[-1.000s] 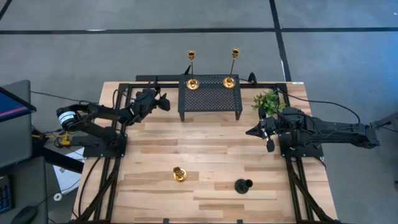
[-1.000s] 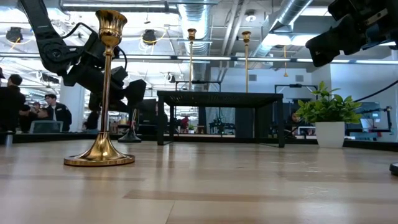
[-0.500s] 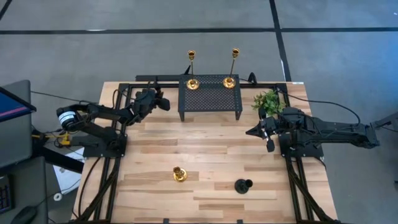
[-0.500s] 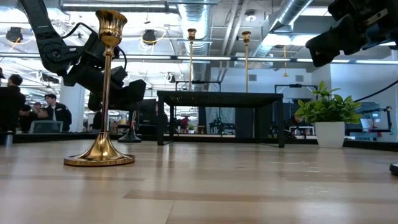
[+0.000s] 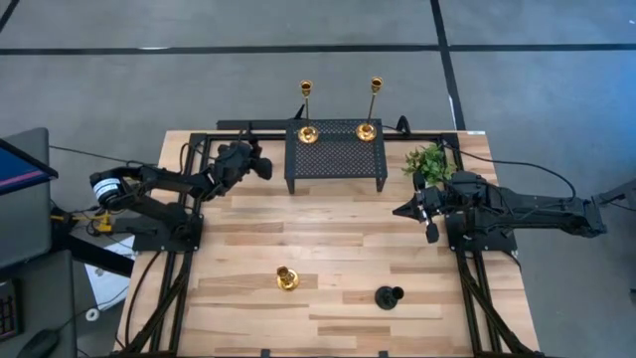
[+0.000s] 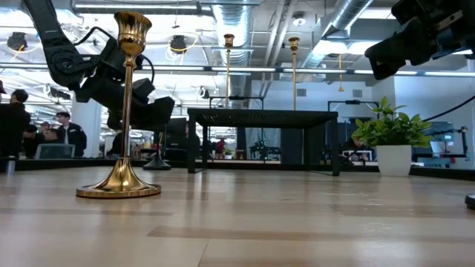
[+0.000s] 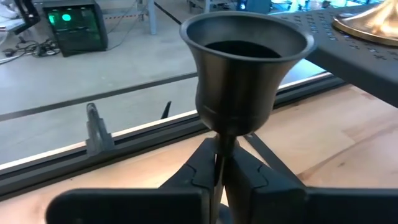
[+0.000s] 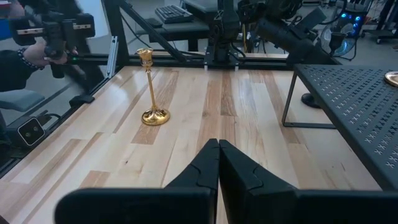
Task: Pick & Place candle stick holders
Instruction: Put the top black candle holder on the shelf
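Note:
A matte black candle stick holder (image 7: 245, 62) stands upright at the far left, beside the black mesh rack (image 5: 336, 159), with my left gripper (image 5: 260, 164) shut on it. Its round base (image 8: 309, 98) rests on the table by the rack's leg. Two tall gold holders (image 5: 306, 132) (image 5: 367, 130) stand on the rack's far edge. Another gold holder (image 5: 286, 279) and a second black one (image 5: 388, 295) stand near the front edge. My right gripper (image 5: 397, 211) hangs shut over the right half, holding nothing. My left gripper pinches the black holder's thin stem (image 7: 222, 142), just under its cup, between its two fingers. The fingers come roughly level from the table's left and lie across the stem. The holder stands upright with its base on the table.
A small green plant (image 5: 427, 161) in a white pot stands right of the rack. Dark frame rails run along the table's left, right and far edges. Bare wood lies in the middle between the rack and the two front holders. People stand in the room beyond the left side.
My left gripper has shut on the black holder's stem and stayed in place by the rack. The holder has not moved.

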`<state>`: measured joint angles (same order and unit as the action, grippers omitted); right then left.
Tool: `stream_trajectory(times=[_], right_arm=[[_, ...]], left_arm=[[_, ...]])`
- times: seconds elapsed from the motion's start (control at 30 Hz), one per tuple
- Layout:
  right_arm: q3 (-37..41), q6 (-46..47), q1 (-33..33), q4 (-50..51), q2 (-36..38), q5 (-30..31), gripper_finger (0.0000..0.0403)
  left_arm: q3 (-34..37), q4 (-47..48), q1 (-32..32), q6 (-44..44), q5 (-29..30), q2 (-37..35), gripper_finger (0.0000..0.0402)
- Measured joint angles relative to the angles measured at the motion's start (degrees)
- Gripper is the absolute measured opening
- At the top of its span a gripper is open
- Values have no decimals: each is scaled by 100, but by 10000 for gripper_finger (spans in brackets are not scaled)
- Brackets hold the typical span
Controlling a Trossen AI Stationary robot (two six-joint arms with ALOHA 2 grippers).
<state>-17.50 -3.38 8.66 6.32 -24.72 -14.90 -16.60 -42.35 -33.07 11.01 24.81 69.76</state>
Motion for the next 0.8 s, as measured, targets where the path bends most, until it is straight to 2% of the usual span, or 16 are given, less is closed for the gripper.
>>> stream_trajectory(times=[0.2,0.4,0.6,0.8], right_arm=[[0,-2,-1,-1,1,0,0],[0,-4,0,0,1,0,0],[0,-8,1,-1,1,0,0],[1,-9,1,0,1,0,0]], left_arm=[[0,330,126,-51,-188,-331,13],[0,1535,119,-53,-109,-1475,13],[0,2326,119,-58,-98,-2662,13],[-217,3113,132,-57,-92,-3331,13]])
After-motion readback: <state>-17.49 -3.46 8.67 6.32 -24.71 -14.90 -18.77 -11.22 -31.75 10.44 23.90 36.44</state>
